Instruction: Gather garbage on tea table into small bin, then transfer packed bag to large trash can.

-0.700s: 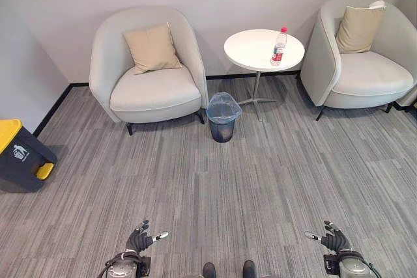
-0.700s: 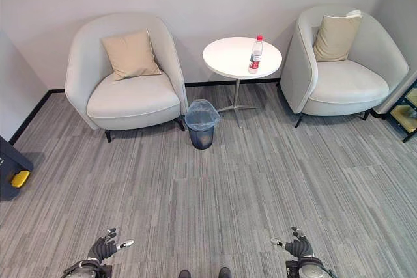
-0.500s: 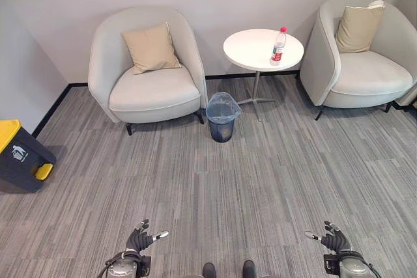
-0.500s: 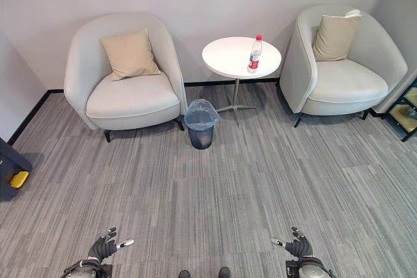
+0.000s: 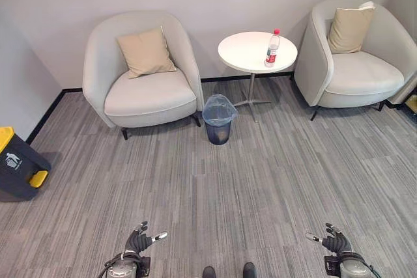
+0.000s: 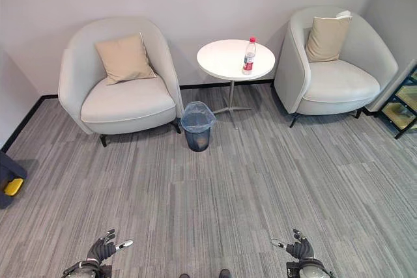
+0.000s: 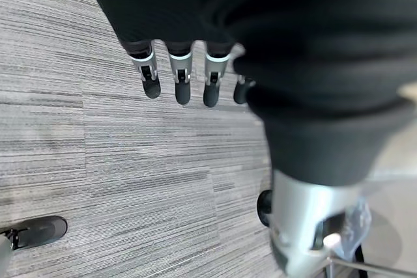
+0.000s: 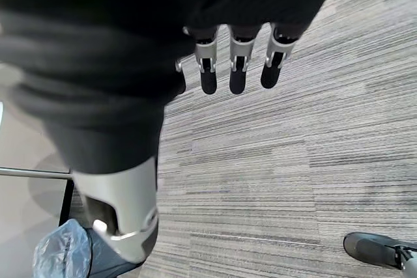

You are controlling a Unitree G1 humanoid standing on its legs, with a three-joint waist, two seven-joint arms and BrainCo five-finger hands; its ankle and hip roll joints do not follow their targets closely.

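Both hands hang low and hold nothing: the left hand (image 5: pixel 139 241) and the right hand (image 5: pixel 331 241) have loose, straight fingers over the grey carpet (image 5: pixel 215 193). The bottle (image 5: pixel 272 48) stands upright on the round white surface (image 5: pixel 247 50), near its right side, between two armchairs (image 5: pixel 142 69). The small bin (image 5: pixel 219 118) with a blue bag in it sits on the floor just beside the surface's leg. The big trash can (image 5: pixel 19 164) with a yellow lid waits far off on the left. All of this is well away from the robot, so I think the first job is to walk closer. It should stop in front of the bin, not bump it, and then reach for the middle of the bottle so it does not tip.
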